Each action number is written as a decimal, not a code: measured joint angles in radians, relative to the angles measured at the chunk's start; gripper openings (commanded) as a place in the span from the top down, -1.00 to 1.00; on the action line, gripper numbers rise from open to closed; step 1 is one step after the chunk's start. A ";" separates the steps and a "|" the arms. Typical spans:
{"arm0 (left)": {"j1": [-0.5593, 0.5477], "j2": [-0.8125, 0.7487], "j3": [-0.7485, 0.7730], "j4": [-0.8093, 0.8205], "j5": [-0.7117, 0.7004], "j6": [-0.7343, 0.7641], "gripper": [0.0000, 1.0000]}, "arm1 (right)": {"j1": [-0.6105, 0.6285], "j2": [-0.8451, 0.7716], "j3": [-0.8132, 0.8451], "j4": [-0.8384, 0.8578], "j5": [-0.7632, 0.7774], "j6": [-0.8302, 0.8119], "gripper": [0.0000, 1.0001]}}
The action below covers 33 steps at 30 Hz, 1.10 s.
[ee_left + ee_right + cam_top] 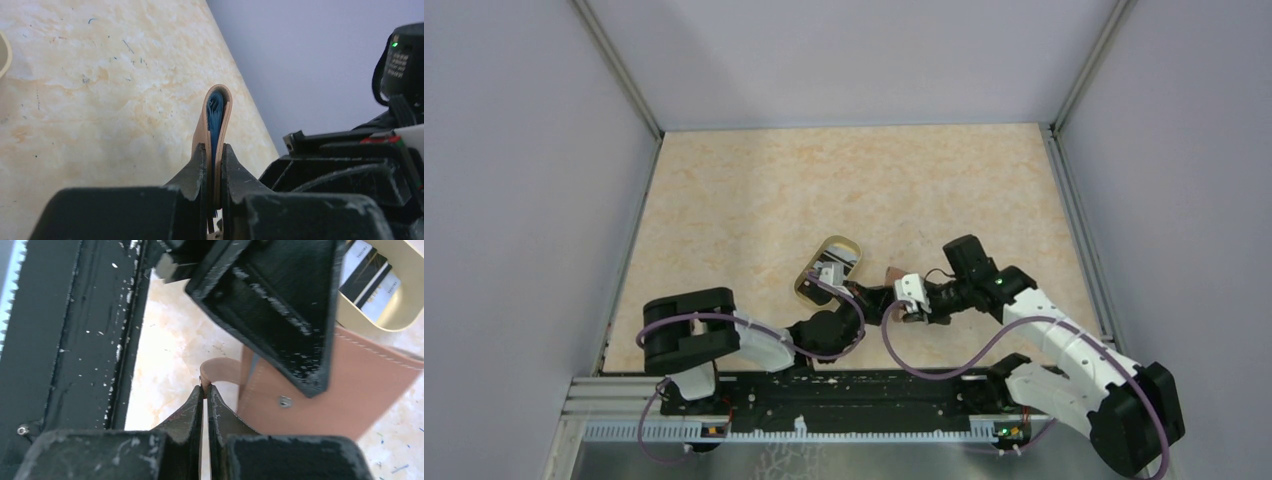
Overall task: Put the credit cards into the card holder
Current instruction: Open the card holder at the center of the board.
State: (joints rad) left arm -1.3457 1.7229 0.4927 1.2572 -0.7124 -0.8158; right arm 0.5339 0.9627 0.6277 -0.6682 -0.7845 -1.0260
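**Both grippers on the card holder, cards in the dish**

The left gripper (pixel 214 152) is clamped on the card holder (pixel 216 112). The holder stands edge-on between its fingers in the middle of the left wrist view, reddish-brown outside and blue inside, with its rounded end toward the top of the frame. At the lower centre of the right wrist view, the right gripper (pixel 205 389) has its jaws pressed together, pinching the tip of the holder's small curled tab (pixel 218 370). The holder's flat face fills the right of that view, partly hidden behind the left gripper. The credit cards (pixel 371 277), black and white with a yellowish stripe, lie in the tan-rimmed oval dish (pixel 395 322) at the upper right corner, just beyond the holder. In the top view, the holder and both grippers meet just below centre, right of the dish, over the marbled table (pixel 754 190).
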 measured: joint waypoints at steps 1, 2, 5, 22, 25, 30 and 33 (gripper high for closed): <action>0.003 -0.010 0.000 -0.001 -0.006 -0.004 1.00 | 0.000 -0.001 0.003 -0.014 -0.014 -0.003 1.00; 0.008 -0.016 0.000 -0.002 -0.010 -0.008 1.00 | 0.000 0.000 0.006 -0.029 -0.029 -0.010 1.00; 0.019 -0.029 -0.006 -0.009 -0.011 -0.019 1.00 | -0.003 0.008 0.017 -0.073 -0.057 -0.030 0.27; 0.141 -0.111 -0.207 0.146 0.520 0.233 0.82 | -0.152 -0.129 0.045 0.019 -0.104 0.134 -0.55; 0.160 -0.111 -0.206 0.165 0.665 0.295 0.78 | -0.151 -0.064 0.045 0.033 -0.119 0.143 -0.48; 0.177 -0.103 -0.173 0.163 0.814 0.358 0.73 | -0.100 0.108 0.045 -0.030 -0.136 0.111 0.11; 0.185 -0.088 -0.157 0.167 0.846 0.370 0.52 | -0.063 0.133 0.045 -0.057 -0.146 0.091 0.83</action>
State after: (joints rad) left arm -1.1610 1.6348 0.3355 1.4239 0.1337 -0.4454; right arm 0.4706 1.0958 0.6731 -0.7254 -0.9310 -0.9348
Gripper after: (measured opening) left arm 0.158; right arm 0.399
